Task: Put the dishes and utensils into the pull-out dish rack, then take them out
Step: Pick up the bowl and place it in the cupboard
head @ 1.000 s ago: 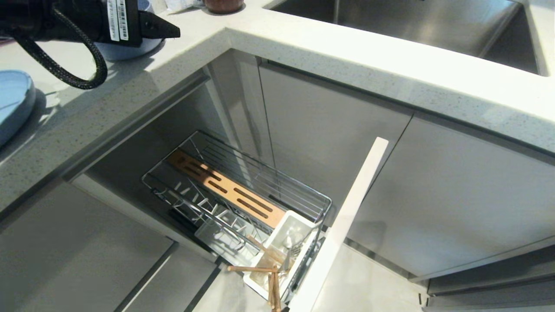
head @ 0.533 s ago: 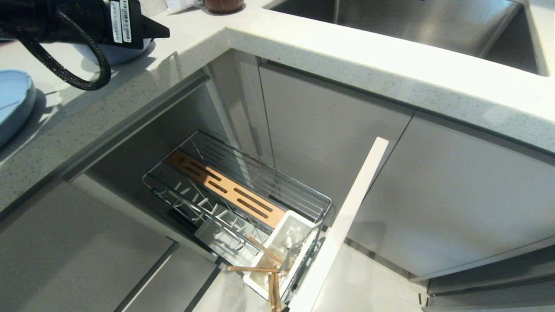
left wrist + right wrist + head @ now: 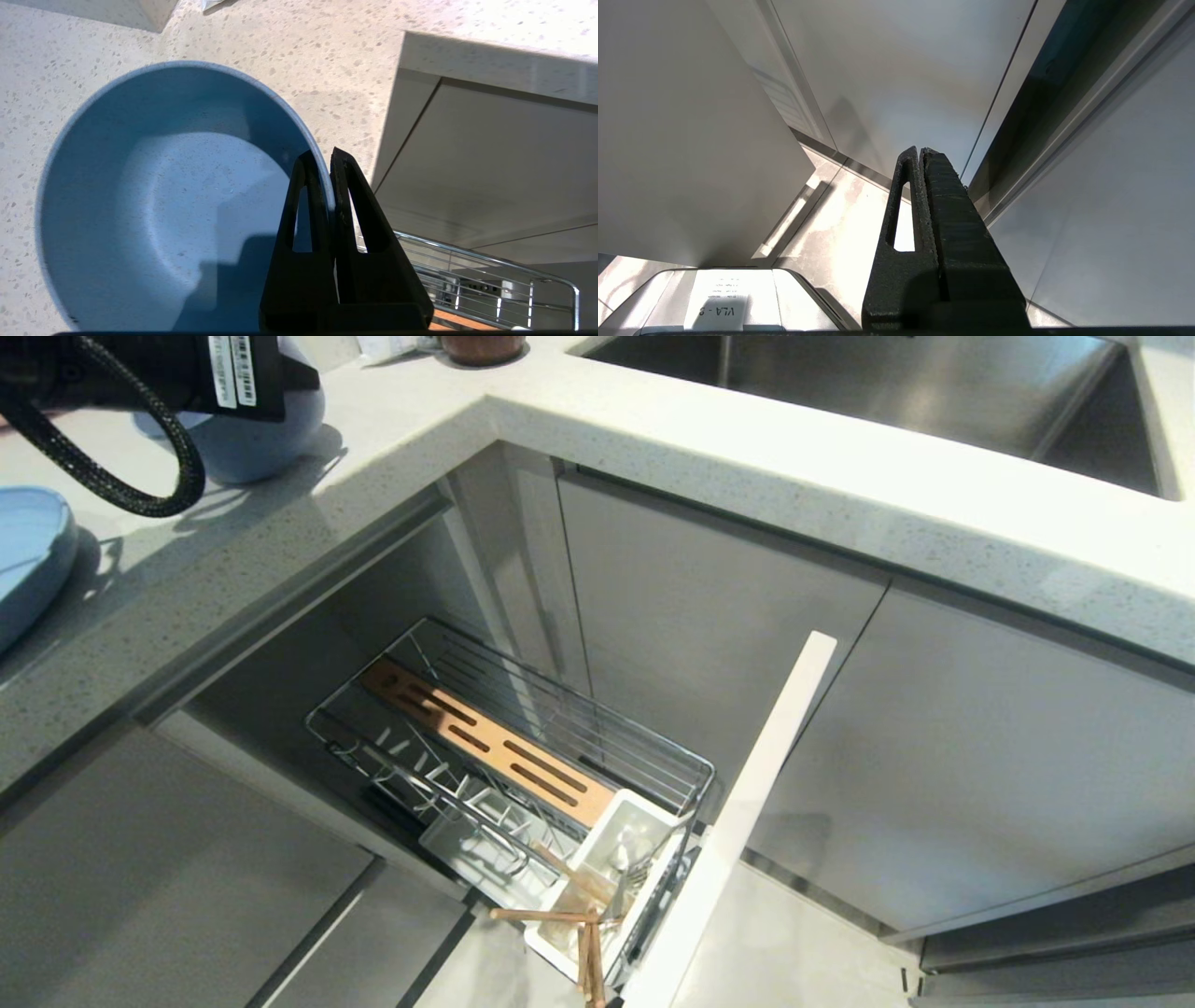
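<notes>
The left gripper (image 3: 326, 156) is seen clamped on the rim of the light-blue bowl (image 3: 154, 200), one finger inside and one outside, with the bowl seated on the speckled countertop (image 3: 653, 439) at the upper left of the head view. The light-blue plate (image 3: 28, 560) is found at the left edge of that view, while the pull-out dish rack (image 3: 509, 765) lies lower centre, its white utensil cup (image 3: 616, 868) filled with the chopsticks (image 3: 588, 943), spoon and fork. The right gripper (image 3: 920, 151) is shown pressed together on nothing, low down beside grey cabinet fronts (image 3: 901, 70).
</notes>
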